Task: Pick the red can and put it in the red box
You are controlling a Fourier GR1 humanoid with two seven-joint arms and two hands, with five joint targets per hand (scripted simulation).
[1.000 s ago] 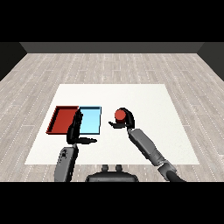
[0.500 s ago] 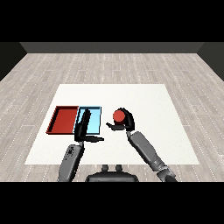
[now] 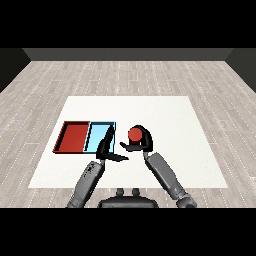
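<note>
Head view: right hand (image 3: 141, 145) curled round upright red can (image 3: 134, 134), thumb in front. Red tray (image 3: 73, 138) leftward of those fingers, beyond light blue tray (image 3: 99, 135). Left hand (image 3: 107, 150) relaxed, holding nothing.

Smooth matt red can (image 3: 134, 133), matt white table (image 3: 165, 115), grey wood-plank floor (image 3: 60, 80)

White worktop (image 3: 165, 115) on a grey plank-patterned floor (image 3: 75, 75); red tray (image 3: 75, 136), light blue tray (image 3: 98, 135) at its 3 o'clock; red can (image 3: 134, 134); black hands, grey forearms.
</note>
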